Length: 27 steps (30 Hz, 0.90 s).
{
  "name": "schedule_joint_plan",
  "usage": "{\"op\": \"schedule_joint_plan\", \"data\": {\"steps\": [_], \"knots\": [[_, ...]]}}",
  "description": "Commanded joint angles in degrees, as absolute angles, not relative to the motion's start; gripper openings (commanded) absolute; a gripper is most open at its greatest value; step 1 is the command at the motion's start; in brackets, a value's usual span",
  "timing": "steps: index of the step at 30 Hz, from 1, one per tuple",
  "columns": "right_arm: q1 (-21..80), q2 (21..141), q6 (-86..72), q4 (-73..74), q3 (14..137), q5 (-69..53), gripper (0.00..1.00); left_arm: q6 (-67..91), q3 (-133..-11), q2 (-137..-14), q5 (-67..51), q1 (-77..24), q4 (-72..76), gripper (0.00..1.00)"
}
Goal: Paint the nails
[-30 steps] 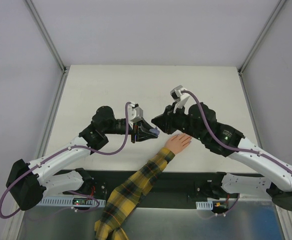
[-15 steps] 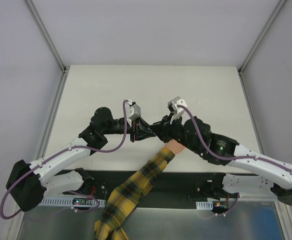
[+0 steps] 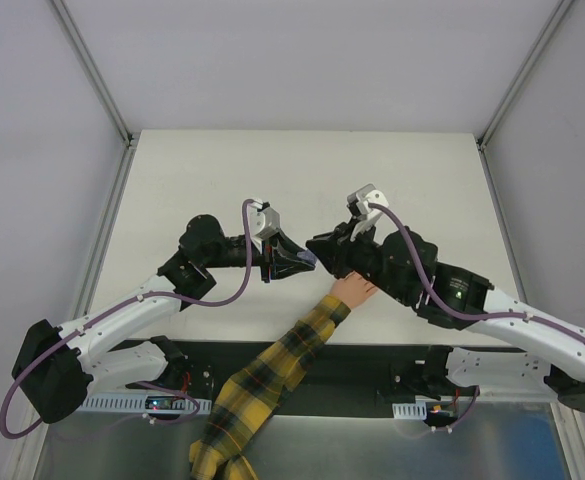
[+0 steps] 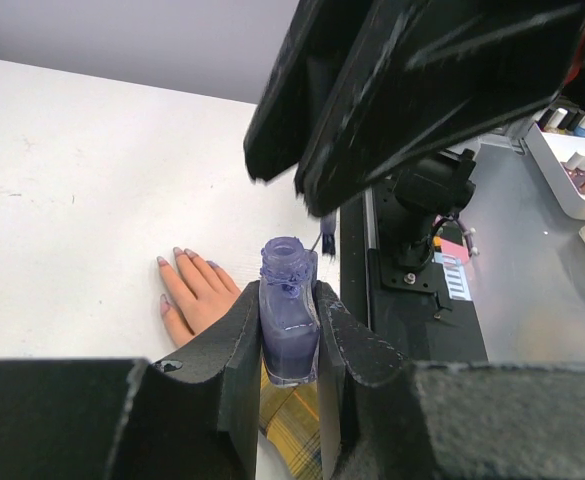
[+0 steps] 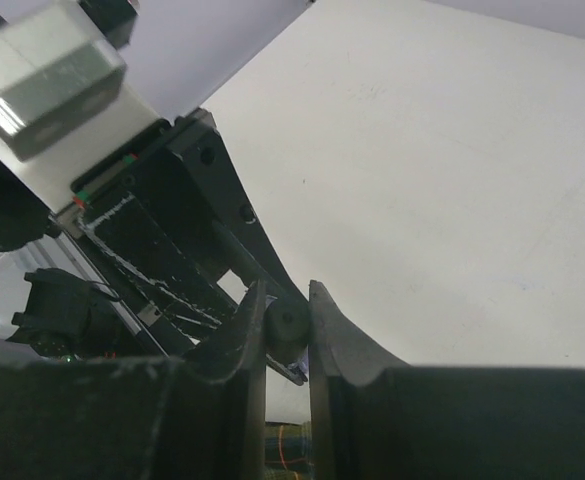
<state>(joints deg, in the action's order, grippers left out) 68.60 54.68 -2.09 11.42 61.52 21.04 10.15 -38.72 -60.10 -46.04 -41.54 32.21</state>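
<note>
A small peach hand (image 3: pixel 354 289) in a yellow-and-black plaid sleeve (image 3: pixel 272 370) lies flat on the white table. Its nails (image 4: pixel 162 262) show as tiny pale lilac tips in the left wrist view; in the top view the right arm hides them. My left gripper (image 3: pixel 307 262) is shut on an uncapped purple bottle (image 4: pixel 289 325), held upright above the wrist. My right gripper (image 3: pixel 324 252) is shut on the dark cap (image 5: pixel 288 325). Its brush tip (image 4: pixel 327 240) hangs just beside the bottle's mouth (image 4: pixel 286 250).
A white tray (image 4: pixel 572 185) with several polish bottles sits off the table on the grey surface near the arm bases. The black base plate (image 3: pixel 372 365) runs along the near table edge. Metal frame rails (image 3: pixel 107 100) border the table.
The right gripper swung left and down over the hand, then drew back up and slightly right. The left gripper with the bottle shifted only slightly. The hand's fingers are now partly covered.
</note>
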Motion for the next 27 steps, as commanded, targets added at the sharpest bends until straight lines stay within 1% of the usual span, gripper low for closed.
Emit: {"op": "schedule_joint_plan", "data": {"steps": [1, 13, 27], "knots": [[67.68, 54.31, -0.26, 10.81, 66.18, 21.63, 0.01, 10.37, -40.61, -59.68, -48.08, -41.4, 35.95, 0.0], [64.34, 55.9, -1.85, 9.76, 66.36, 16.61, 0.01, 10.46, -40.87, -59.5, -49.13, -41.31, 35.86, 0.0], [64.25, 56.52, -2.46, 8.7, 66.53, 14.85, 0.0, 10.55, -41.04, -59.94, -49.22, -41.4, 35.86, 0.0]]}}
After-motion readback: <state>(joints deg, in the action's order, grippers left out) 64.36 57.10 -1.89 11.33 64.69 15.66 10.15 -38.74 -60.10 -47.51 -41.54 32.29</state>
